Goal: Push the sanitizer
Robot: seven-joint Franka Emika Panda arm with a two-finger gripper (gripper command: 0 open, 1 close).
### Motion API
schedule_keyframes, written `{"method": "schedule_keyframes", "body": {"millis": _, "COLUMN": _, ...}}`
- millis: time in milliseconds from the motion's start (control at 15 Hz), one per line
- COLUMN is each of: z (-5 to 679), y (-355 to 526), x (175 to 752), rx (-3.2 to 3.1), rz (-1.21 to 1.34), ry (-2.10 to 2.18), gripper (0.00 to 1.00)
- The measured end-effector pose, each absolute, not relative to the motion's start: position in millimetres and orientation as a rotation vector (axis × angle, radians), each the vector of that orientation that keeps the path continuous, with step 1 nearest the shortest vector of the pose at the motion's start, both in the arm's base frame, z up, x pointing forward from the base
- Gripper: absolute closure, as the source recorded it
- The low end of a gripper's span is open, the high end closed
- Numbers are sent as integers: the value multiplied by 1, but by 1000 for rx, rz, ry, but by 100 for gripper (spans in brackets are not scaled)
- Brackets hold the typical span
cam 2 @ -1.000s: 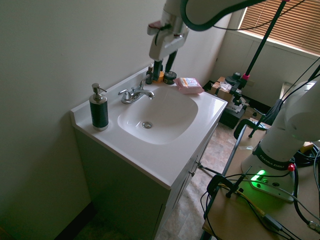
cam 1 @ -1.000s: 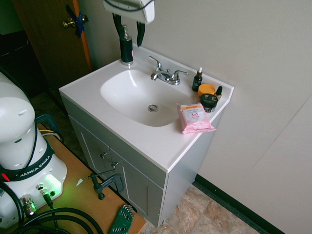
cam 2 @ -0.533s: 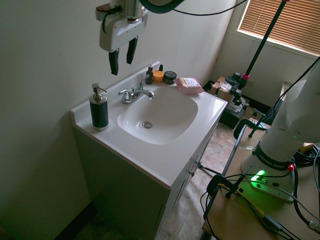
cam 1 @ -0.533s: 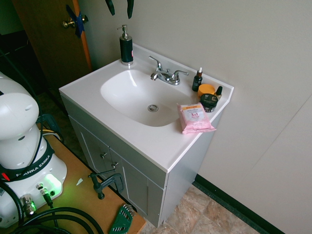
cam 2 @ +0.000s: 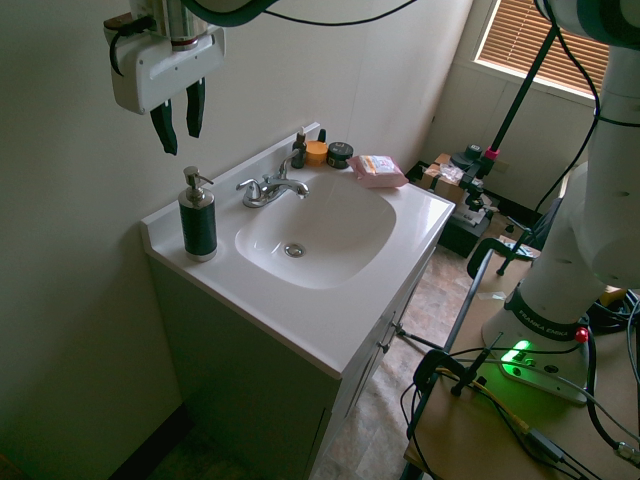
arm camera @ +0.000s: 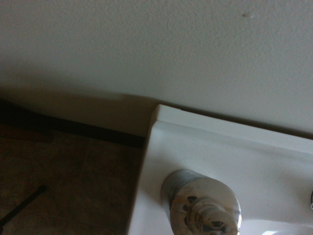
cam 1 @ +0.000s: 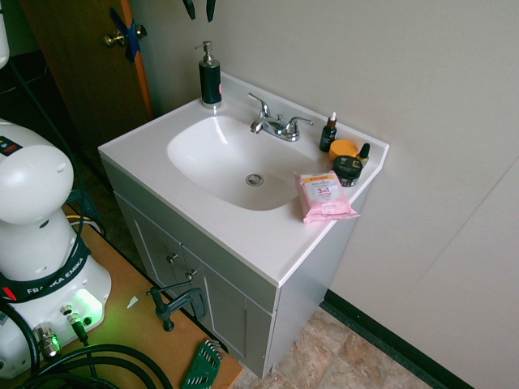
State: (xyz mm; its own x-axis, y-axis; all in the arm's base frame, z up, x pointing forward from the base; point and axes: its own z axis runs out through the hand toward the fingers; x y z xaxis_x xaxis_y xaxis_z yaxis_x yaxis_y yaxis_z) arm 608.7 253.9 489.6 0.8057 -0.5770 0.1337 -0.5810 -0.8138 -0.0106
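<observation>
Having swung along the wall from over the faucet [cam 2: 268,187], the gripper [cam 2: 178,122] now hangs, fingers parted and empty, above the sanitizer [cam 2: 197,217], which stands upright at the back corner of the vanity top [cam 2: 300,310], untouched.

White Franka arm reaching in from above, wrist upright, gripper [cam 2: 178,121] pointing straight down, its two dark fingers [cam 2: 161,126] parted with a wide gap, holding nothing, hanging in the air by the wall
</observation>
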Motion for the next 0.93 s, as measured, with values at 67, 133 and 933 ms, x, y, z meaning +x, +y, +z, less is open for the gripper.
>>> {"method": "schedule_keyframes", "body": {"millis": 67, "z": 487, "y": 253, "x": 610, "rx": 2951, "rz": 200, "ry": -950, "gripper": 100}}
{"method": "schedule_keyframes", "body": {"millis": 133, "z": 484, "y": 252, "x": 611, "rx": 2947, "rz": 197, "ry": -952, "gripper": 100}}
{"method": "schedule_keyframes", "body": {"millis": 933, "z": 445, "y": 243, "x": 618, "rx": 2903, "rz": 127, "ry": -961, "gripper": 100}}
